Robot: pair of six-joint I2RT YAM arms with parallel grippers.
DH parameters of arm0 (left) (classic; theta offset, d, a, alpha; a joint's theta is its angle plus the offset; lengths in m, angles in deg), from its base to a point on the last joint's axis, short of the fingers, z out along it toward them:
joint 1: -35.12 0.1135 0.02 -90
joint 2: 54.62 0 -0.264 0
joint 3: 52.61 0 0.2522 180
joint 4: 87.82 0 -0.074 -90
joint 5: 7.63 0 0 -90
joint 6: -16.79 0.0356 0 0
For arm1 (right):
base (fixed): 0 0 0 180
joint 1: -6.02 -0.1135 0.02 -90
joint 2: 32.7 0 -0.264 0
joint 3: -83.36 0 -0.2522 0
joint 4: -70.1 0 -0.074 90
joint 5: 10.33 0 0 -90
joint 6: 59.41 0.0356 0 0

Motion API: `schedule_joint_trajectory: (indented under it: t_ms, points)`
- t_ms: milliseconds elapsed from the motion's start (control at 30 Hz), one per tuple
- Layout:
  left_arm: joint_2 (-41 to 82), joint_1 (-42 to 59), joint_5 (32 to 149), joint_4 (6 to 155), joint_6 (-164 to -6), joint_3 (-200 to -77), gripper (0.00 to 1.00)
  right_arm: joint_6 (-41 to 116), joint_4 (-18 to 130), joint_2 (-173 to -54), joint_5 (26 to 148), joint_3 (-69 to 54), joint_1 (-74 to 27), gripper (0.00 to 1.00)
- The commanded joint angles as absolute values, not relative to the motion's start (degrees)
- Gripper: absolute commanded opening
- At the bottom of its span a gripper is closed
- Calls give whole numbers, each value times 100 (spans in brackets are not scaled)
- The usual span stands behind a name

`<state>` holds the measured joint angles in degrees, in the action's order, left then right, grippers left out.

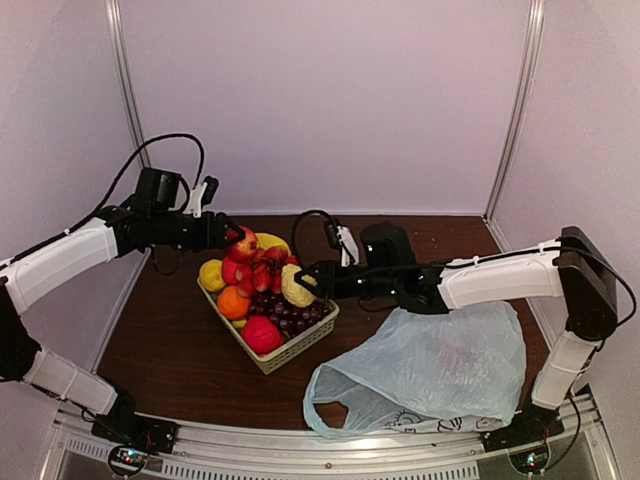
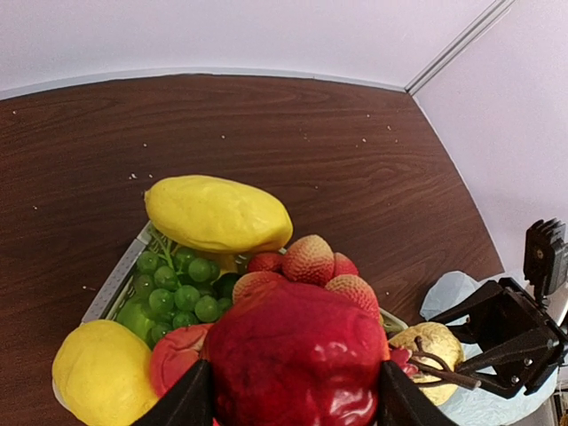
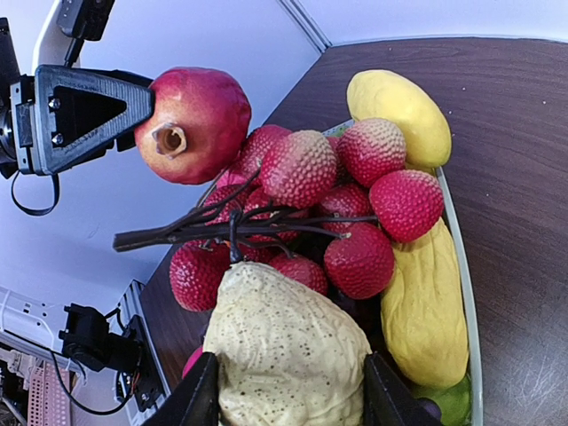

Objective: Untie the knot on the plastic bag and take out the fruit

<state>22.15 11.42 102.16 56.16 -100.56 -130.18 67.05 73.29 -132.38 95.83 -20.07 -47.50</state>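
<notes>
Inside basket [image 1: 300, 346], fruit [image 1: 262, 290]; plastic bag [image 1: 440, 370] right of it, nearer table [image 1: 175, 345] edge.

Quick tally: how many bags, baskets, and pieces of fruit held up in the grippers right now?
Bag: 1
Basket: 1
Held fruit: 2 (pomegranate in left gripper, pale fruit in right gripper)
Total: 4

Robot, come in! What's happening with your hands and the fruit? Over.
Left gripper shut on red pomegranate, right gripper shut on pale lumpy fruit, both above basket. Plastic bag lies slack, handle loop loose. Basket heaped full.
</notes>
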Motion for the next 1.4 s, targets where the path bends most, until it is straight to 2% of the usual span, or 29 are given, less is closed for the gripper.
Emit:
schedule_joint_trajectory:
  t_ms: [0,333,567,867,1367]
  points:
    - [2282,1113,10285,5901,-9957,-12871,44,6728,7475,-13430,9301,-2274,-4813,38]
    - [2291,1113,10283,5912,-9942,-12825,44,6738,7356,-13505,9133,-2639,-4993,39]
    - [2350,1034,10301,5908,-9892,-12747,45,6813,7385,-13529,9065,-2732,-5024,49]
    - [2205,909,10329,5841,-9840,-12620,49,6829,7327,-13535,9066,-2667,-5030,54]
    - [2427,820,10072,5588,-9748,-12377,49,6864,7339,-13552,9064,-2634,-5050,60]
